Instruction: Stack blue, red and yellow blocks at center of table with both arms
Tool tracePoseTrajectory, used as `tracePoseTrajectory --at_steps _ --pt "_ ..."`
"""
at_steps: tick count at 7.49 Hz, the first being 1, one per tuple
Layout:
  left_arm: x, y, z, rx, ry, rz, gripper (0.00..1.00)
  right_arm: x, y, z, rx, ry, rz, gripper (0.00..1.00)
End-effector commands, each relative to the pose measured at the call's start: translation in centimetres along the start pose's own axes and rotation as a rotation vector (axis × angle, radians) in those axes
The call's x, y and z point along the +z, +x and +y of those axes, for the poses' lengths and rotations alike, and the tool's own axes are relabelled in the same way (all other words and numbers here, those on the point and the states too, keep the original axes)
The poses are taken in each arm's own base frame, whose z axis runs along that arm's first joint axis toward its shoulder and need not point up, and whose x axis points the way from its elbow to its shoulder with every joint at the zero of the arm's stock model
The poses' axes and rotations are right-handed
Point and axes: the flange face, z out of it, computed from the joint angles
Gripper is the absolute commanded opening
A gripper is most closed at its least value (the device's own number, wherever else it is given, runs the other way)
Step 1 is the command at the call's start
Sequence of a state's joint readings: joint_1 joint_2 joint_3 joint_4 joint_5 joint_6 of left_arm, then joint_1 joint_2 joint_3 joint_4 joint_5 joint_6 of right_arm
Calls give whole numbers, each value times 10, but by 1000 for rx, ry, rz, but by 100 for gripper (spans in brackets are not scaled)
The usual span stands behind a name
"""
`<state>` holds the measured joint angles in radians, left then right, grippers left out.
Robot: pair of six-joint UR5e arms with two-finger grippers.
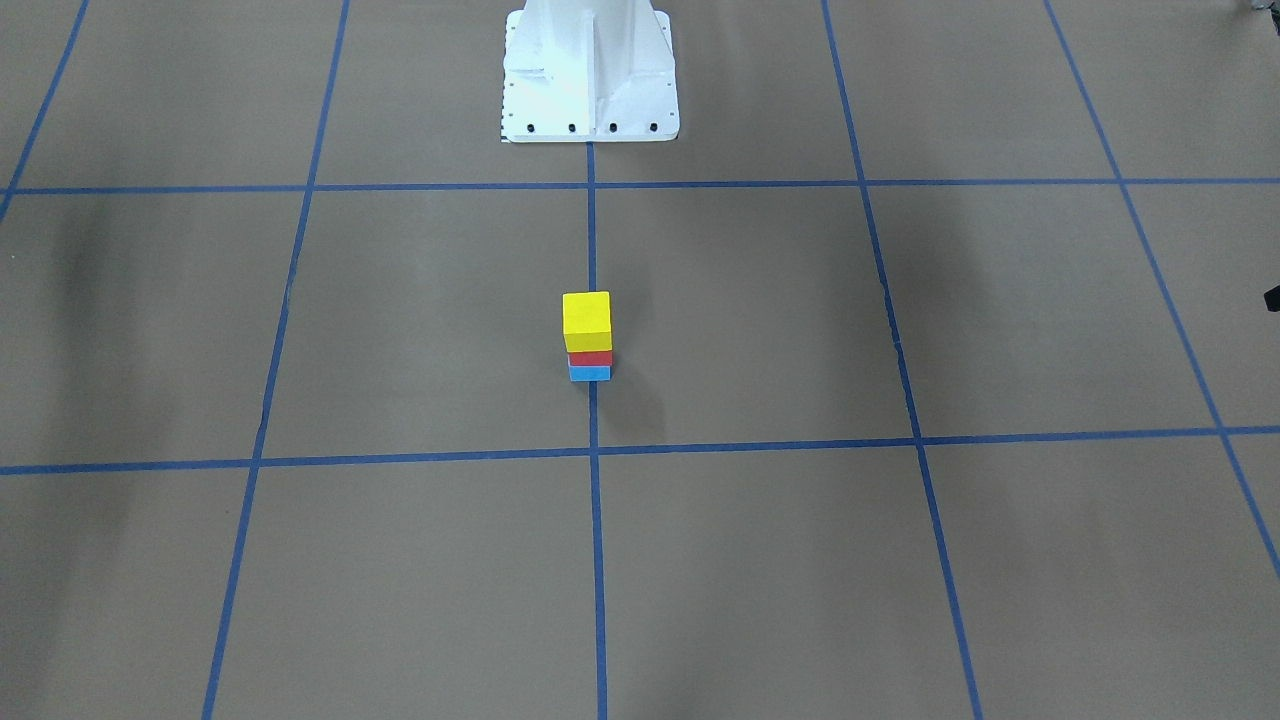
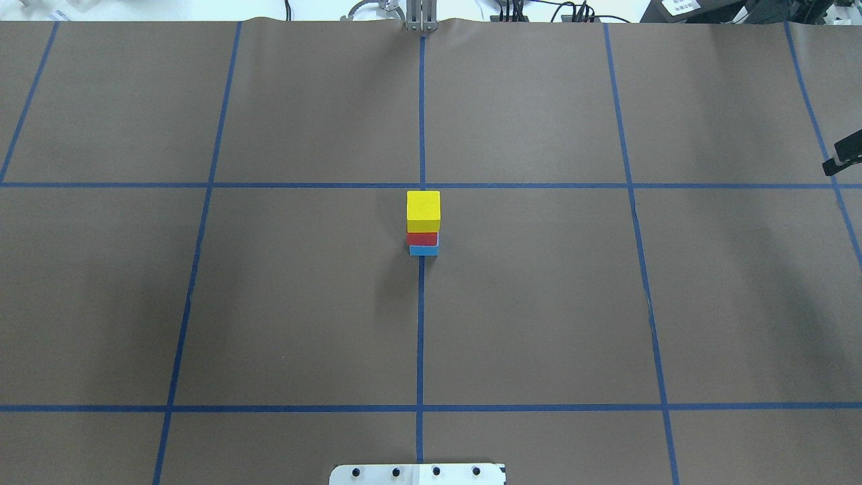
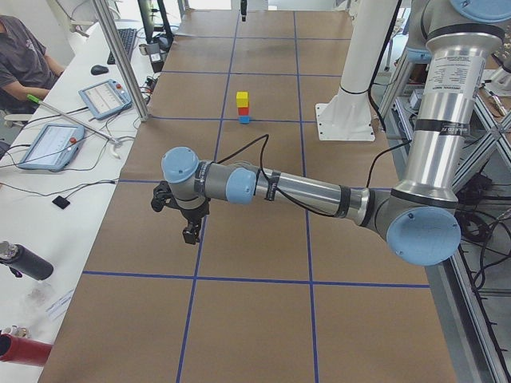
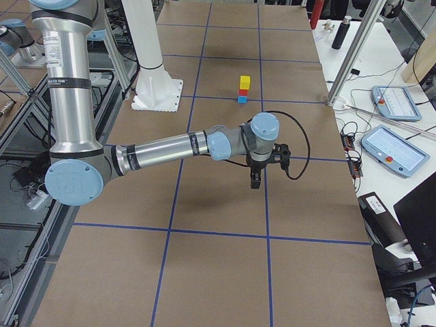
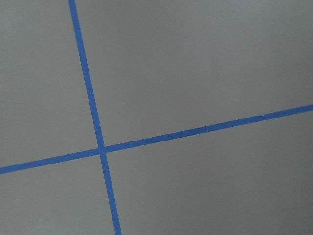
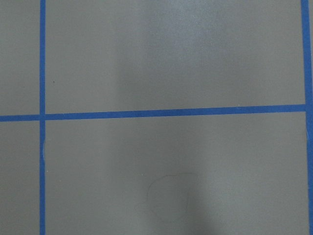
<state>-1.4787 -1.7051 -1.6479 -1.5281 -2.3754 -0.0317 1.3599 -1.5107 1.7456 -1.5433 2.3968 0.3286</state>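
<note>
The three blocks stand as one upright stack at the table's [image 1: 400,330] middle, on a blue tape line: the blue block [image 1: 590,373] at the bottom, the red block [image 1: 590,358] on it and the yellow block [image 1: 586,318] on top. The overhead view shows the same order, with the yellow block [image 2: 423,209] uppermost. Nothing touches the stack. My left gripper [image 3: 190,236] hangs over the table far out toward its left end. My right gripper [image 4: 255,182] hangs far out toward the right end. I cannot tell whether either is open or shut. Both wrist views show only bare table and tape.
The white bolted pedestal [image 1: 590,80] stands behind the stack on the robot's side. Along the far side runs a white bench with tablets [image 3: 104,97], cables and a dark bottle [image 3: 20,259]. A seated person [image 3: 20,56] is at that bench.
</note>
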Motion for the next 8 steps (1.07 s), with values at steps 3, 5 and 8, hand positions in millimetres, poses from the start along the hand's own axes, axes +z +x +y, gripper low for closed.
tracePoseTrajectory --at_steps 3,5,8 --pt "24 -36 61 -86 -48 -71 100 -13 63 -4 3 10 36 100" --pt "23 -36 86 -40 -33 -61 100 -12 67 0 16 10 40 100" --pt "12 -23 95 -100 -28 -16 100 -10 70 3 23 8 40 100"
